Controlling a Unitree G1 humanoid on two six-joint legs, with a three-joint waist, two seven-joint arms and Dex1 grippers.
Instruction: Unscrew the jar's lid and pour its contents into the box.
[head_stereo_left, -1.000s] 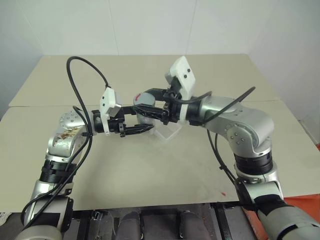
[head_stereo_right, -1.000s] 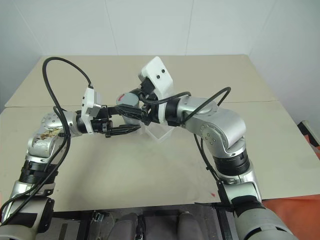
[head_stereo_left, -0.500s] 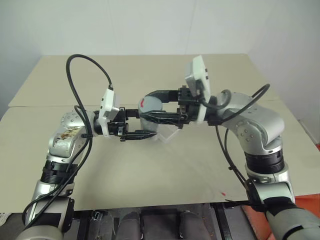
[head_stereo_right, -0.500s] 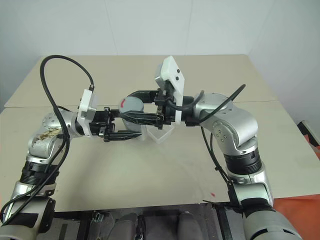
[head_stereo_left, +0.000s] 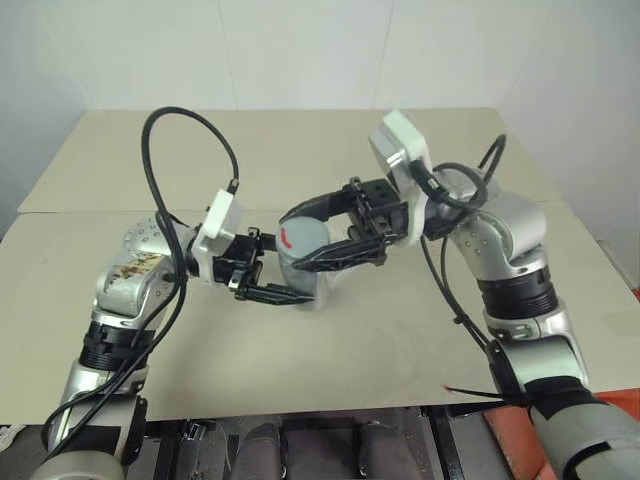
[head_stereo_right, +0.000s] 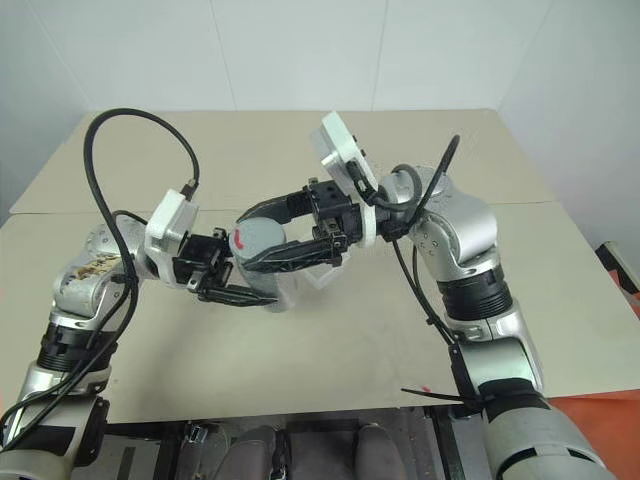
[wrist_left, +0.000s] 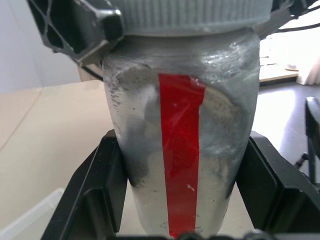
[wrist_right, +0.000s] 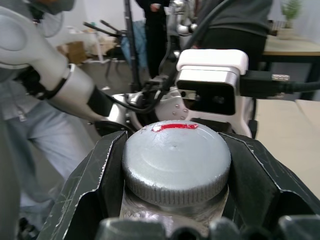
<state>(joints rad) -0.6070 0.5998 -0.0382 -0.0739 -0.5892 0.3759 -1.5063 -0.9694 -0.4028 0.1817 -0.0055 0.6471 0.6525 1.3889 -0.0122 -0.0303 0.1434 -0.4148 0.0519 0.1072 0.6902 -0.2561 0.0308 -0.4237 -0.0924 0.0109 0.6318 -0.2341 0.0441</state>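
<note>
Jar (head_stereo_left: 300, 250) nearer; one lid (wrist_right: 176, 165).

A lab: bare beige table (head_stereo_left: 400, 340), white walls (head_stereo_left: 300, 50), cabled robot arms.

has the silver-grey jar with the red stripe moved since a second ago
Yes. The silver-grey jar with the red stripe has come nearer, still held above the beige table by both grippers, and now stands upright.

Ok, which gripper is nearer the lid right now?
Right. The right gripper has its jaws clamped on the lid itself; the left gripper grips the jar body lower down, below the lid.
</note>
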